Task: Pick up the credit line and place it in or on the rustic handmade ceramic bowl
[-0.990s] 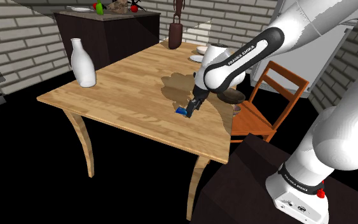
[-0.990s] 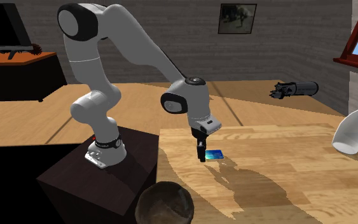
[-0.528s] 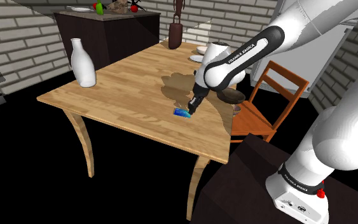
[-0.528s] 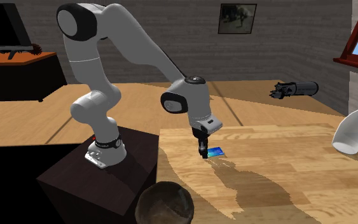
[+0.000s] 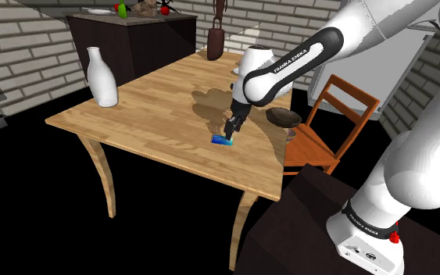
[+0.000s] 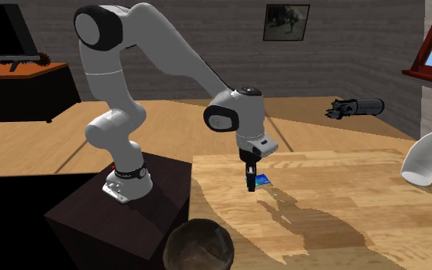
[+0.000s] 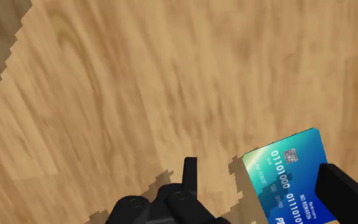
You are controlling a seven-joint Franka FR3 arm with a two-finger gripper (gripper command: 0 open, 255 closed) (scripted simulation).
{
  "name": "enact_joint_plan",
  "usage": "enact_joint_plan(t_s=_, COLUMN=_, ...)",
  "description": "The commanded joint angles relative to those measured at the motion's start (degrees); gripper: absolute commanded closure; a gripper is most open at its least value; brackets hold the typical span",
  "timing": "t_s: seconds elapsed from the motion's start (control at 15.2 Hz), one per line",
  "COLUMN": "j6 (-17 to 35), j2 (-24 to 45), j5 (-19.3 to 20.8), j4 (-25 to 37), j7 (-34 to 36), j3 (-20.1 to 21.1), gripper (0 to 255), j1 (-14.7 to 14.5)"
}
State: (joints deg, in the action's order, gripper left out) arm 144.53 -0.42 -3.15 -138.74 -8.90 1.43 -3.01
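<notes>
So right at the business end, the hand point(image 7: 260, 168) is spread, not clamped on anything. The two black fingers point(image 7: 190, 170) stand either side of the credit card point(image 7: 284, 173), a blue-green one with white digits, which lies flat on the desk point(image 5: 148, 109). One finger stands clear of the card's long edge; the other looks right at or over the opposite edge, and I can't tell if it's touching. Coming almost straight down with the tips nearly at the wood makes sense to me, since a card this thin gives nothing to bite except its edges, and going across the narrow width suits the opening. I'd say it's at the line-up-and-close step, nothing lifted yet. The risk I see is the card skating away or tipping when the fingers close. A little past it, at the desk edge by the wooden chair point(image 5: 331, 117), sits the dark brown bowl point(image 5: 284, 117), near enough that the carry should be short. Further off on the desk stands a white bottle-shaped vase point(image 5: 101, 76), well apart from all this, and at the far end a dark jug point(image 5: 216, 41).
</notes>
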Motion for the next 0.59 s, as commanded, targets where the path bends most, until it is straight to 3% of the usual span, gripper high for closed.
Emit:
enact_joint_plan(t_s=0.0, j6=-12.3, j2=4.5, j5=4.7, j4=9.9, j7=3.2, j3=1.1, gripper=0, j1=-0.8)
enact_joint_plan(t_s=0.2, j6=-31.1, j2=15.2, j5=9.1, j4=28.5, j7=5.3, j3=2.5, gripper=0, j1=-3.5)
enact_joint_plan(t_s=0.4, j6=-50.5, j2=29.3, j5=12.5, j4=50.9, j7=5.4, j3=3.4, gripper=0, j1=-7.0)
enact_joint_plan(t_s=0.53, j6=-51.3, j2=30.4, j5=12.7, j4=51.9, j7=5.3, j3=3.2, gripper=0, j1=-7.4)
